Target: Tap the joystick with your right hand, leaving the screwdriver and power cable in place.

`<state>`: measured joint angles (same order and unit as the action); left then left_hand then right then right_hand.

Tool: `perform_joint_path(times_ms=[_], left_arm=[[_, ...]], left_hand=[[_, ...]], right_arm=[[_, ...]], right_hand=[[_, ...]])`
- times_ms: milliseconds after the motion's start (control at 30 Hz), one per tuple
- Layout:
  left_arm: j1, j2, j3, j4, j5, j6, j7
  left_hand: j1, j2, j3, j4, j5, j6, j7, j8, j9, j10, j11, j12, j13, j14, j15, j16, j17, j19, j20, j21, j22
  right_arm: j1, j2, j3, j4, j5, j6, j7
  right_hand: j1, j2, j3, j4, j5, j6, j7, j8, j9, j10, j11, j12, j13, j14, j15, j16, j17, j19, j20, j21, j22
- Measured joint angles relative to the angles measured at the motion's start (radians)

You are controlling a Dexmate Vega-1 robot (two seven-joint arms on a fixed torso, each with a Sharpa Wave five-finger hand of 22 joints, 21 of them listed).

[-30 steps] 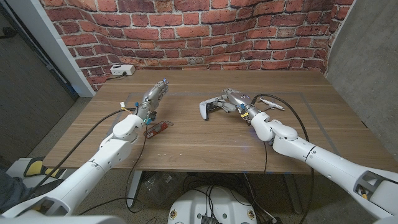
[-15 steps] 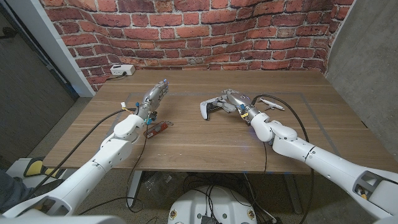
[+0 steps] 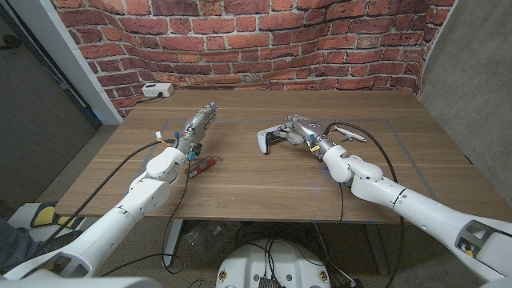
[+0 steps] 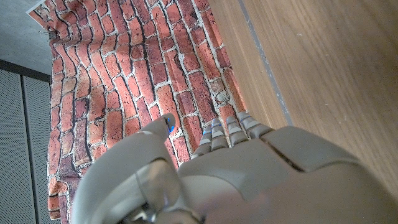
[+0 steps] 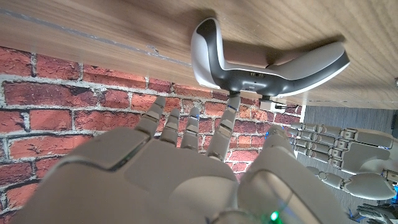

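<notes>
The joystick (image 3: 269, 138), a white and grey game controller, lies at the middle of the wooden table (image 3: 264, 184). My right hand (image 3: 298, 128) is just to its right, fingers stretched out and apart, holding nothing. In the right wrist view one fingertip (image 5: 231, 101) touches the joystick's (image 5: 261, 62) underside edge. A red-handled screwdriver (image 3: 202, 166) lies near the table's front left, beside my left forearm. My left hand (image 3: 198, 125) is held over the table with fingers straight and empty. A small white object lies right of my right hand.
A white power strip (image 3: 156, 90) sits at the table's back left corner against the brick wall (image 3: 264, 40). Thin wires run along my left forearm near the screwdriver. My left hand (image 5: 339, 163) also shows in the right wrist view beyond the joystick.
Almost nothing differs: my right forearm has shifted very slightly while the hand stays at the joystick. Left arm, screwdriver and small white object have not moved.
</notes>
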<state>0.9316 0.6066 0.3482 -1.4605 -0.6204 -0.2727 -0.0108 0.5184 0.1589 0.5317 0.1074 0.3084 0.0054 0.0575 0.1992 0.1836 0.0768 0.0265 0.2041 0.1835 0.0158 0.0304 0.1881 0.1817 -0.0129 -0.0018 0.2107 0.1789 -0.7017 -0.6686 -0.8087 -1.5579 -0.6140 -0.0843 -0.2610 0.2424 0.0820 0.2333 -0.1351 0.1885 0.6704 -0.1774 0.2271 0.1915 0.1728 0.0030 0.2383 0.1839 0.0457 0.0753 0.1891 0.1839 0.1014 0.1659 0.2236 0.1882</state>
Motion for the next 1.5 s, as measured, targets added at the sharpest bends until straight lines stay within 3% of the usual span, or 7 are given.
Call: perform_joint_path(times_ms=[533,733,867,1033,1200,1300,1500], left_arm=[[0.006,0.012,-0.005,-0.011,0.000,-0.006,-0.006],[0.010,0.019,-0.008,-0.018,-0.001,-0.006,-0.010],[0.012,0.026,-0.009,-0.022,-0.004,-0.004,-0.019],[0.012,0.031,-0.010,-0.023,-0.006,-0.003,-0.024],[0.009,0.032,-0.010,-0.020,-0.010,-0.001,-0.037],[0.004,0.031,-0.009,-0.013,-0.012,-0.001,-0.046],[-0.003,0.025,-0.003,-0.003,-0.012,-0.002,-0.054]], left_hand=[[0.000,0.000,0.005,0.001,0.000,0.000,0.000,0.000,0.000,0.000,0.000,0.000,0.000,0.000,0.000,0.000,0.000,0.000,0.000,0.000,0.000],[0.000,0.000,0.006,0.000,0.000,0.000,0.000,0.000,0.000,0.000,0.000,0.000,0.000,0.000,0.000,0.000,0.000,0.000,0.000,0.000,0.000],[0.000,0.000,0.008,-0.003,0.000,0.000,0.000,0.000,0.000,0.000,0.000,0.000,0.000,0.000,0.000,0.000,0.000,0.000,0.000,0.000,0.000],[0.000,0.000,0.008,-0.003,0.000,0.000,0.000,0.000,0.000,0.000,0.000,0.000,0.000,0.000,0.000,0.000,0.000,0.000,0.000,0.000,0.000],[0.000,0.000,0.008,-0.003,0.000,0.000,0.000,0.000,0.000,0.000,0.000,0.000,0.000,0.000,0.000,0.000,0.000,0.000,0.000,0.000,0.000],[-0.001,-0.001,0.008,-0.003,0.000,0.000,0.000,0.000,0.000,0.000,0.000,0.000,0.000,0.000,0.000,0.000,0.000,-0.004,0.004,0.000,0.000],[-0.005,-0.005,0.008,-0.003,0.000,0.002,-0.002,0.000,0.000,0.000,0.000,0.000,0.000,0.000,0.000,0.000,0.000,-0.005,0.006,0.000,0.000]], right_arm=[[-0.015,-0.014,0.024,-0.045,-0.001,-0.007,-0.010],[-0.025,-0.019,0.035,-0.067,0.005,-0.014,-0.002],[-0.038,-0.025,0.049,-0.093,0.014,-0.021,0.004],[-0.053,-0.031,0.064,-0.117,0.025,-0.029,0.004],[-0.066,-0.037,0.080,-0.134,0.053,-0.031,0.002],[-0.088,-0.045,0.109,-0.157,0.080,-0.026,-0.005],[-0.116,-0.049,0.156,-0.173,0.153,0.015,-0.018]], right_hand=[[0.005,-0.005,0.000,0.000,0.000,-0.101,-0.009,-0.039,-0.001,0.002,0.009,0.000,0.000,0.012,0.012,0.000,0.000,0.002,0.010,0.000,0.000],[0.015,-0.015,0.004,-0.004,0.000,-0.161,0.000,-0.048,-0.001,0.009,0.009,0.000,0.005,0.031,0.031,0.000,-0.003,0.027,0.035,0.000,0.000],[0.019,-0.019,0.004,-0.004,0.000,-0.238,0.019,-0.060,-0.001,0.016,0.016,0.000,0.005,0.032,0.032,0.000,-0.003,0.038,0.038,0.000,-0.001],[0.018,-0.019,0.004,-0.004,0.000,-0.350,0.073,-0.062,0.002,0.018,0.018,0.000,0.005,0.037,0.023,0.000,0.000,0.038,0.038,0.000,-0.002],[0.019,-0.029,0.004,-0.004,0.000,-0.390,0.100,-0.062,0.002,0.023,0.023,0.000,0.005,0.042,0.015,0.000,0.000,0.070,0.041,0.000,-0.002],[0.018,-0.029,0.004,-0.004,0.000,-0.397,0.107,-0.053,0.002,0.025,0.033,0.000,0.005,0.056,0.001,0.000,-0.002,0.092,0.026,0.006,-0.002],[0.018,-0.029,0.001,-0.001,0.000,-0.398,0.108,-0.038,0.002,0.039,0.047,0.000,0.005,0.073,0.002,0.000,-0.002,0.086,-0.060,0.000,-0.002]])
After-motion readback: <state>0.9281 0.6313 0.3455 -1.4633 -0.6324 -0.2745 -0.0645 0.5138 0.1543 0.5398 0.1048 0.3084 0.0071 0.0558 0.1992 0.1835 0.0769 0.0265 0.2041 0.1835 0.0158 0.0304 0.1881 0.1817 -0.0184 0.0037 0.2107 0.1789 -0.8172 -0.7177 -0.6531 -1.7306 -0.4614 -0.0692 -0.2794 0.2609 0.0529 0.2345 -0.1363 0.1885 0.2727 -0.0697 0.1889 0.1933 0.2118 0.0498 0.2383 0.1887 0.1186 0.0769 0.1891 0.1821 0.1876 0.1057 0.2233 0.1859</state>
